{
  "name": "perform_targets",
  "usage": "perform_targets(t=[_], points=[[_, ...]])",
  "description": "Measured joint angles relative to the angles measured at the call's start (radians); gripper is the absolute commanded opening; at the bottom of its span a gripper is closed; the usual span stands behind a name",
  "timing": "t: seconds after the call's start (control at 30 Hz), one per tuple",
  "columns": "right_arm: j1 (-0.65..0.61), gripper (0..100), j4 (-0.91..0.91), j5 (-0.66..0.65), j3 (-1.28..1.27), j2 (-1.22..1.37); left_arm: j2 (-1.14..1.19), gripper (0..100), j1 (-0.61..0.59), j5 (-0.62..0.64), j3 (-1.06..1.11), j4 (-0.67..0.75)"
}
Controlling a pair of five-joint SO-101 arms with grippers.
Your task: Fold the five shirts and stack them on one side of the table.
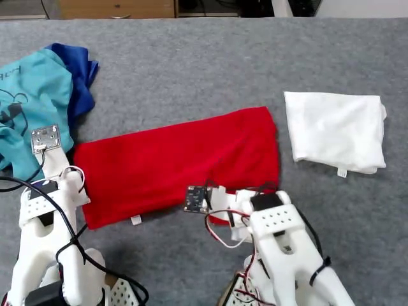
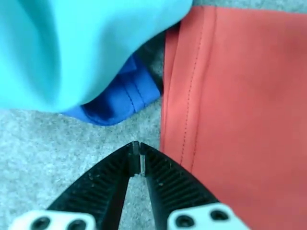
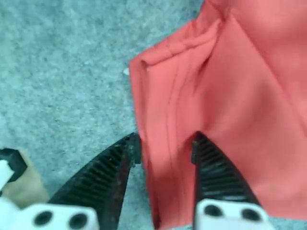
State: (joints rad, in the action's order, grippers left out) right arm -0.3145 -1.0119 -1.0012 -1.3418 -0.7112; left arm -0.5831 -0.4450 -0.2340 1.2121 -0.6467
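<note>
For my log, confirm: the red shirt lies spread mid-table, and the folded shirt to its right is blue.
Wrong colour: in the high view, the folded shirt to the right of the red shirt is white, not blue.

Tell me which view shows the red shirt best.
The high view: the whole red shirt lies as a long strip. The left wrist view gives a stitched edge; the right wrist view, a corner that the open right gripper straddles.

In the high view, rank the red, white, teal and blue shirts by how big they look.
1. red shirt
2. white shirt and teal shirt: about alike; teal runs off frame
3. blue shirt, mostly under the teal
</note>
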Motion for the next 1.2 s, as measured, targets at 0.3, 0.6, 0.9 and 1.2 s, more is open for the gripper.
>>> perform_targets(t=[0.3, 0.6, 0.9, 1.2], points=[[0.014, 0.3, 0.015, -0.014, 0.101, 0.175, 0.0, 2, 0.0, 0.0, 0.0, 0.0], [0.109, 0.2, -0.057, -0.014, 0.209, 0.219, 0.0, 2, 0.0, 0.0, 0.0, 0.0], [0.118, 0.2, -0.35, -0.014, 0.73, 0.511, 0.0, 2, 0.0, 0.0, 0.0, 0.0], [0.092, 0.2, -0.566, -0.034, 1.389, 1.014, 0.0, 2, 0.0, 0.0, 0.0, 0.0]])
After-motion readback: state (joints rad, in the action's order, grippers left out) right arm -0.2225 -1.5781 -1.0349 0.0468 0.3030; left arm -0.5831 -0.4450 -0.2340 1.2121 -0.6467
